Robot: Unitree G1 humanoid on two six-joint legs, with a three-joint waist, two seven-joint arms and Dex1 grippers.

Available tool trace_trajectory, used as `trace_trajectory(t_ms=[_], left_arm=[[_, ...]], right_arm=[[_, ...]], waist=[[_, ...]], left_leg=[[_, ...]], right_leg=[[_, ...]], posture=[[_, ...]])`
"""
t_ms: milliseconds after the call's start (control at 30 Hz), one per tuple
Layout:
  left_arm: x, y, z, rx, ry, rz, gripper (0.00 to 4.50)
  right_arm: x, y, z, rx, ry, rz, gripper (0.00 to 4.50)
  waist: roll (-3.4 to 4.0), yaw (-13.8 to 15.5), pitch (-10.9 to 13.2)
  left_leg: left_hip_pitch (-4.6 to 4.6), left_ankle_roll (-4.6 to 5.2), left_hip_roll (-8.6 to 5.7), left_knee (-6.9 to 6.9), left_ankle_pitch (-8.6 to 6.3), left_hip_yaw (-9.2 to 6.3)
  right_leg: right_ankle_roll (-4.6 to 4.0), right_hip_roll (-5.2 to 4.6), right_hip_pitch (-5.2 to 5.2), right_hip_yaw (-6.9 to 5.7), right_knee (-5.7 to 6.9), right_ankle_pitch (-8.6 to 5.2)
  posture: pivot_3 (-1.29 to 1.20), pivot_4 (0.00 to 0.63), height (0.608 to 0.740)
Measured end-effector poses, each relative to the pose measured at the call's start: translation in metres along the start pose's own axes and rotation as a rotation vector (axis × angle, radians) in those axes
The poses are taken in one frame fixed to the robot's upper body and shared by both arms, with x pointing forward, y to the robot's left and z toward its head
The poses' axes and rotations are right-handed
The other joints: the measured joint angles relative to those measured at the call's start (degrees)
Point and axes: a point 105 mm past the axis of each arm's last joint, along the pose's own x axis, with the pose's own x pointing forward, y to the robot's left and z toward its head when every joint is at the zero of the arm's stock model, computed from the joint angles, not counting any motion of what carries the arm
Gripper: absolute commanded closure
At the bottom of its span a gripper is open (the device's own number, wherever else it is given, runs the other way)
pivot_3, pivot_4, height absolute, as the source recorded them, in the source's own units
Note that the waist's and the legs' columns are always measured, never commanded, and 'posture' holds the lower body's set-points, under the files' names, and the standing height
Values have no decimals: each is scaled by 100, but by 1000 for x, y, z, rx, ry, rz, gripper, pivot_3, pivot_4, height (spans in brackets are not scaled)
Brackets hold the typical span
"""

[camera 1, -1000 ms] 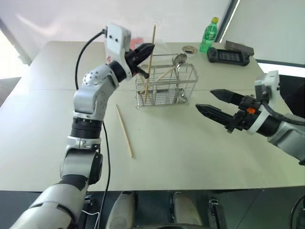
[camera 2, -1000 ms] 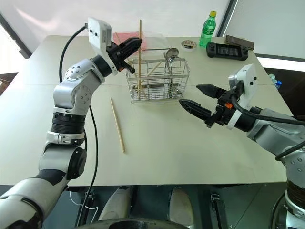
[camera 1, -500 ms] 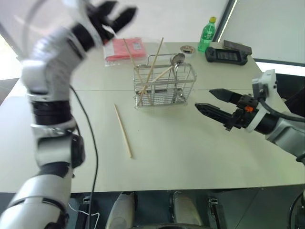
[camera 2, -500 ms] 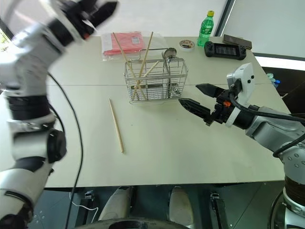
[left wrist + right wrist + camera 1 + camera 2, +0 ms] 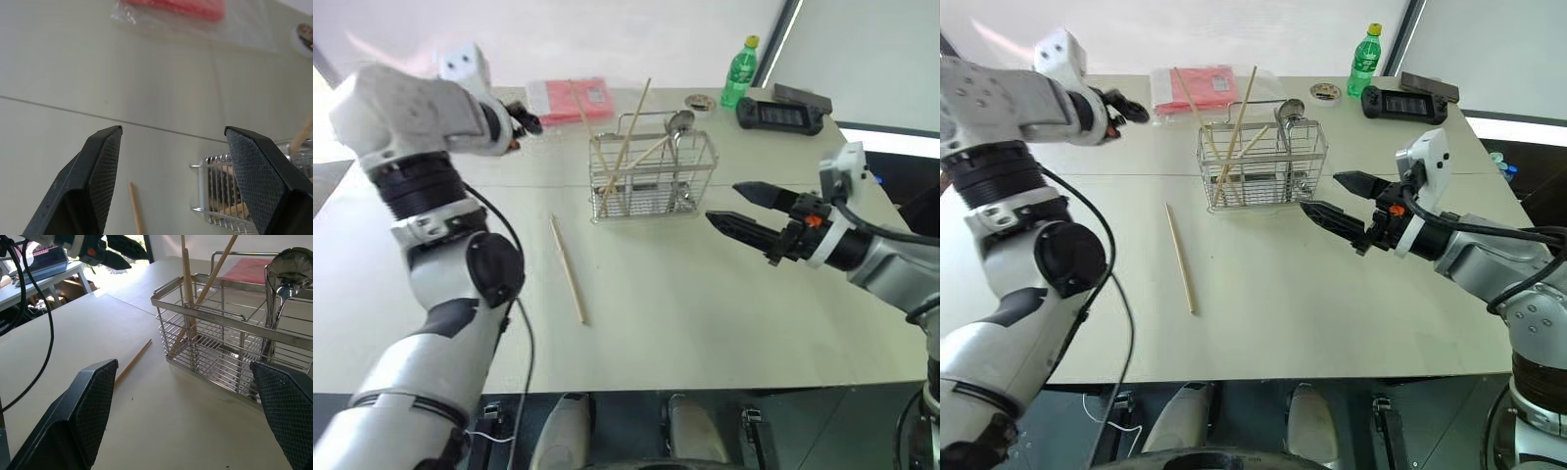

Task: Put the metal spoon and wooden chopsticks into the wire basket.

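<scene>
Right wrist view, silver wire basket (image 5: 230,352), shiny metal spoon (image 5: 288,271), tan wooden chopsticks (image 5: 188,289)

1. A pale beige table (image 5: 705,323) carried everything, a thin seam running across it.
2. The wire basket (image 5: 653,176) stood near the middle.
3. One wooden chopstick (image 5: 568,268) lay flat beside the basket, apart from it.
4. At the far edge lay a red packet (image 5: 570,99), a green bottle (image 5: 740,71), a small round tin (image 5: 701,101) and a black controller (image 5: 783,114).

Green bottle (image 5: 741,70), red packet (image 5: 570,100), black controller (image 5: 783,115)
</scene>
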Motion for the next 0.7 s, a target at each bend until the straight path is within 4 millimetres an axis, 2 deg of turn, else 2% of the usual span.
trace_trajectory(t_ms=[167, 700], left_arm=[[24, 3, -38, 17, 143, 73, 989], [57, 6, -115, 116, 406, 127, 989]], right_arm=[[3, 2, -3, 10, 4, 10, 0], [-3, 4, -1, -1, -12, -29, 0]], waist=[[0, 0, 0], [1, 20, 0]], left_leg=[[-3, -2, 0, 1, 0, 4], [-5, -3, -1, 4, 0, 4]], right_leg=[[-1, -1, -4, 2, 2, 1], [-2, -2, -4, 2, 3, 2]], posture=[[0, 150, 720], [0, 150, 720]])
